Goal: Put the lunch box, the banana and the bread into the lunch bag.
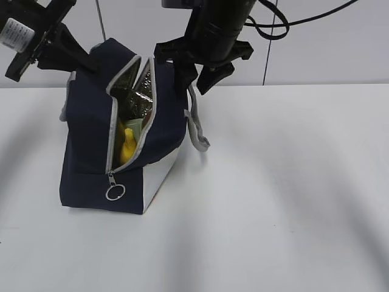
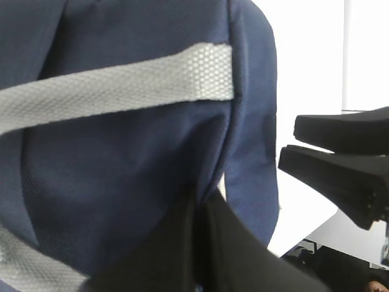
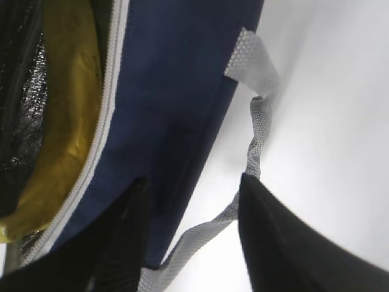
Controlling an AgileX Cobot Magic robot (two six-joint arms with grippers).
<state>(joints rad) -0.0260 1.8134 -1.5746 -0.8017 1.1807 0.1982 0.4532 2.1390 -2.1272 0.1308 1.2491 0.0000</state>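
Note:
The navy lunch bag (image 1: 91, 134) stands on the white table (image 1: 292, 182) with its zipper open down the front. Inside I see the yellow banana (image 1: 126, 147) and a sage-green bit of the lunch box (image 1: 134, 127). The bread is hidden. My left gripper (image 1: 85, 61) is shut on the bag's upper left fabric; the left wrist view shows its jaws (image 2: 203, 205) pinching navy cloth (image 2: 121, 152). My right gripper (image 1: 197, 74) is open at the bag's upper right edge. In the right wrist view (image 3: 193, 182) a grey strap (image 3: 258, 131) passes between its jaws, beside the bag (image 3: 176, 91) and banana (image 3: 67, 121).
The zipper's ring pull (image 1: 115, 192) hangs low at the bag's front. A grey strap handle (image 1: 197, 131) droops on the bag's right side. The right gripper's fingers (image 2: 340, 164) show in the left wrist view. White table stretches to the right and front.

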